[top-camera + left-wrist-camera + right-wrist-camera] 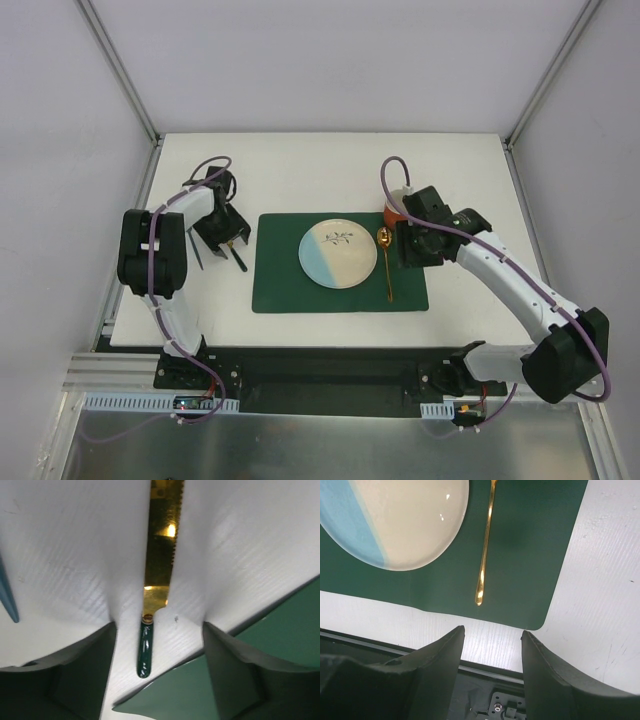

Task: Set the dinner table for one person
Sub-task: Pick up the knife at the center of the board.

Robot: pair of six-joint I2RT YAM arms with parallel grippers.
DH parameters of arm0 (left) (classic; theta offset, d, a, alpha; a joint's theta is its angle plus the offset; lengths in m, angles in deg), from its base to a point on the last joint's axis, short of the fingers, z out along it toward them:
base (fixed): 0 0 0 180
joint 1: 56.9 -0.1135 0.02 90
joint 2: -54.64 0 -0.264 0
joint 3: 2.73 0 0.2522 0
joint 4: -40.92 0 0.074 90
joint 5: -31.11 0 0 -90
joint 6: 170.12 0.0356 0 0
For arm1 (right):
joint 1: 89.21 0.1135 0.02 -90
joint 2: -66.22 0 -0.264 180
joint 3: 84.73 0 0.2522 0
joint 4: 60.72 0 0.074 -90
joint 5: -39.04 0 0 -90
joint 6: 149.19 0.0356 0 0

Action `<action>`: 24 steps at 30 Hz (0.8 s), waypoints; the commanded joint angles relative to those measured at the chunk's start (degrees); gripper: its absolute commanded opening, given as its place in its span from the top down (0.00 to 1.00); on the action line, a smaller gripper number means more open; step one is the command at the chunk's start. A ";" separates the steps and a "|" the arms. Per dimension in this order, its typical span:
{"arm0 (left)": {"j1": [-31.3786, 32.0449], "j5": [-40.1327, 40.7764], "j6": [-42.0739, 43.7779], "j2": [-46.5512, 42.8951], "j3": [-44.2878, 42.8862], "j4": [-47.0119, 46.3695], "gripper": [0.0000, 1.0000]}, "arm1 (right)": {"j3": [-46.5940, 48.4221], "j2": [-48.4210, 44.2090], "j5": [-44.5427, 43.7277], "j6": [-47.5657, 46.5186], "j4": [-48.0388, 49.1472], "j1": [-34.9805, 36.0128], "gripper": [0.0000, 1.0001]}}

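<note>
Roughly halfway imo; round white-and-blue ceramic plate (pixel 338 253) and slim gold metal spoon (pixel 386 262) sit on the dark green rectangular placemat (pixel 280 285) on the large white dinner table (pixel 300 170); left gripper (pixel 159 630) spread astride the gold-bladed, green-handled knife (pixel 160 555) beside the mat, not clamped; right gripper (pixel 492 630) apart, empty; knife not placed yet.

Robot lab test cell, not a home. Large plain white matte rectangular surface (pixel 300 170), boxed in by blank white wall panels (pixel 330 60) on bare aluminium frame struts (pixel 118 70). Two white-and-black robot arms, left (pixel 150 250) and right (pixel 510 280), are bolted at the near edge on a black base plate (pixel 330 375) beside a slotted aluminium rail (pixel 110 372). Exposed purple cables (pixel 384 175) run along both. Dinner props are laid on a dark green rectangular placemat (pixel 275 275).
</note>
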 commanded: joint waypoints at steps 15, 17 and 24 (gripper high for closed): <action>0.37 -4.68 1.18 -3.42 -0.31 -3.23 1.00 | 5.40 6.59 -1.08 -0.46 -3.31 -0.64 0.49; 1.42 -4.77 2.58 -4.56 -2.94 -1.48 1.00 | 6.63 7.82 -1.34 -0.99 -3.13 -0.73 0.49; 8.61 -6.88 5.49 -4.57 -11.30 4.76 1.00 | 9.27 12.03 0.59 -1.17 -1.55 -0.90 0.50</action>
